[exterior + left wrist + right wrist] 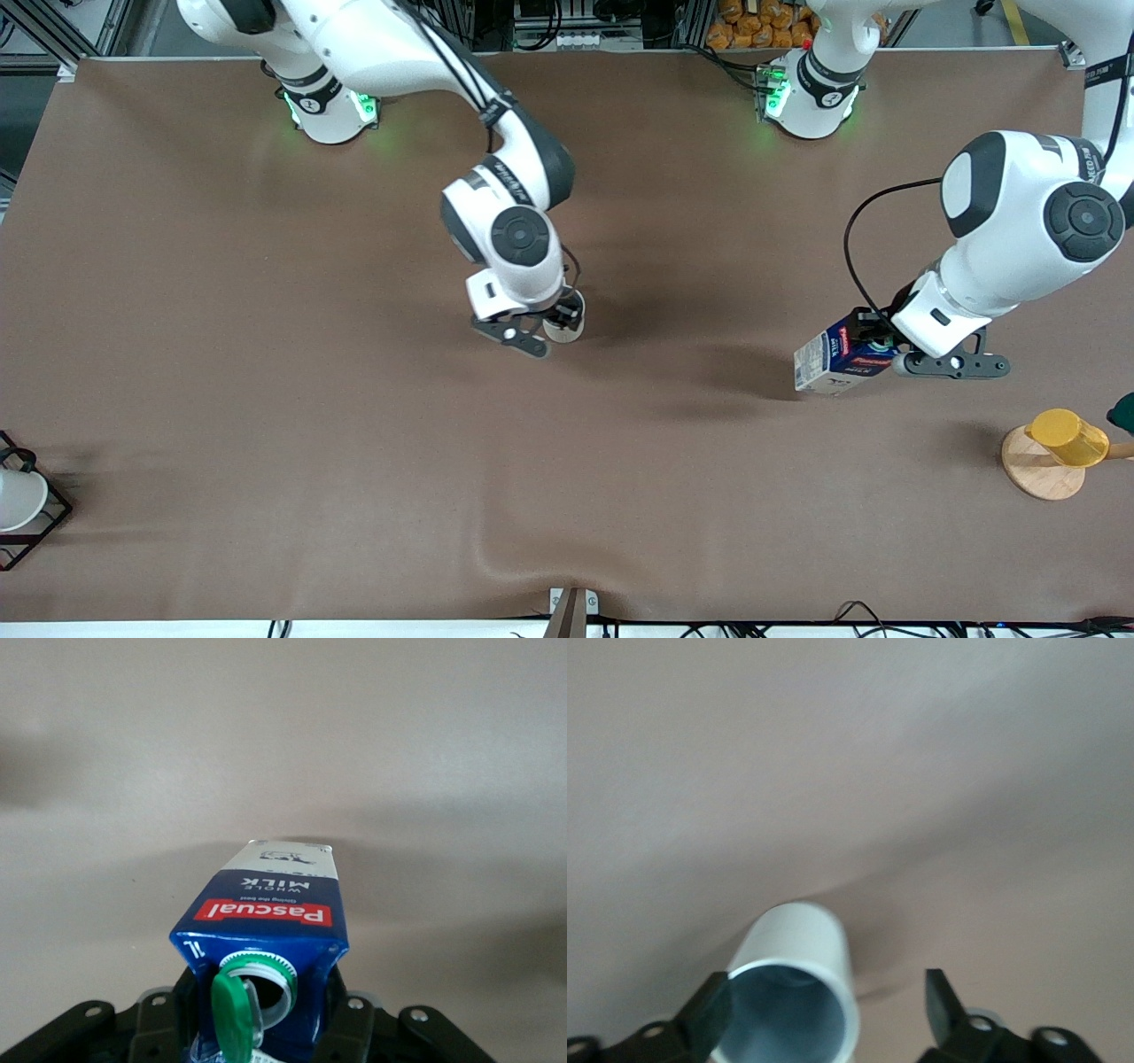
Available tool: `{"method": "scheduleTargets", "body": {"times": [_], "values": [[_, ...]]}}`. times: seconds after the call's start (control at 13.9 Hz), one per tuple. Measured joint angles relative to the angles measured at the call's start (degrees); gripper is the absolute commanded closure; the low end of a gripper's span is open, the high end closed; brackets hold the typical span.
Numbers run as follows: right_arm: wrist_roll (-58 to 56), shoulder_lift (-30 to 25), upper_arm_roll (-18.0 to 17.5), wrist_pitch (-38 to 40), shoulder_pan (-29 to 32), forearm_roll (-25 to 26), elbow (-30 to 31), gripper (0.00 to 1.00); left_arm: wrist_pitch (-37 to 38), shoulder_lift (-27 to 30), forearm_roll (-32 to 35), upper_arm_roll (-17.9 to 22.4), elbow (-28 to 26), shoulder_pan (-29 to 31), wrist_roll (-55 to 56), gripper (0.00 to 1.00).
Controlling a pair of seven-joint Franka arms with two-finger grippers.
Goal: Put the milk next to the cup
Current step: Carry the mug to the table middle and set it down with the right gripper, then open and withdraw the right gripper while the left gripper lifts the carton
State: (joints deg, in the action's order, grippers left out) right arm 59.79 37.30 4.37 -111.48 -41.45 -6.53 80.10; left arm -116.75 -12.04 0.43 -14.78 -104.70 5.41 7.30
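Note:
The cup [567, 326], an off-white mug with a grey inside, stands on the brown table near its middle, partly hidden under the right hand. My right gripper [551, 333] is open above it. In the right wrist view the cup [794, 997] sits between the fingers [709, 1017], close to one and well apart from the other. My left gripper [888, 351] is shut on the top of the milk [835, 359], a dark blue carton with a red band. It is tilted high over the table, its bottom toward the table's middle. The milk [270, 912] has its green cap flipped open.
A yellow cup on a round wooden stand [1045, 461] is near the table's edge at the left arm's end. A white cup in a black wire rack [40, 523] is at the right arm's end. A metal bracket [571, 607] sits at the edge nearest the front camera.

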Motion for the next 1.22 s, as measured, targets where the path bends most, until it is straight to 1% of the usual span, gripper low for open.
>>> {"method": "scheduleTargets", "body": {"times": [0.22, 0.36, 0.5, 0.72, 0.86, 0.93, 1.08, 1.22], "values": [[-5.0, -5.4, 1.7, 5.6, 5.6, 2.3, 1.2, 0.00, 1.3, 0.0, 0.0, -2.6, 0.4, 0.0, 1.9, 0.46], [-12.3, -9.3, 2.4, 6.3, 10.0, 2.6, 3.4, 0.00, 2.8, 0.1, 0.0, -5.2, 0.5, 0.0, 3.3, 0.47], [-19.1, -12.0, 2.6, 6.9, 14.4, 2.6, 4.8, 0.00, 4.4, 0.1, -0.1, -8.5, 0.5, 0.0, 4.1, 0.47], [-32.4, -14.9, 2.8, 10.5, 20.8, 2.7, 5.1, 0.00, 5.3, 0.1, -0.1, -13.8, 0.4, -0.2, 7.1, 0.47], [-40.9, -18.9, 2.9, 12.7, 25.4, 2.8, 4.8, 0.00, 5.5, 0.1, -0.1, -16.5, 0.3, -0.5, 11.1, 0.47], [-45.3, -21.5, 3.0, 14.3, 27.4, 3.2, 4.5, 0.00, 5.6, 0.0, -0.1, -17.4, 0.2, -1.0, 13.4, 0.47], [-54.3, -26.4, 3.4, 20.0, 31.6, 3.4, 3.8, 0.00, 5.6, -0.2, -0.1, -18.3, 0.0, -3.4, 18.4, 0.47], [-59.5, -29.1, 3.7, 25.2, 35.7, 3.5, 2.5, 0.00, 5.6, -0.5, -0.1, -18.4, -0.3, -7.0, 23.1, 0.47]]}}
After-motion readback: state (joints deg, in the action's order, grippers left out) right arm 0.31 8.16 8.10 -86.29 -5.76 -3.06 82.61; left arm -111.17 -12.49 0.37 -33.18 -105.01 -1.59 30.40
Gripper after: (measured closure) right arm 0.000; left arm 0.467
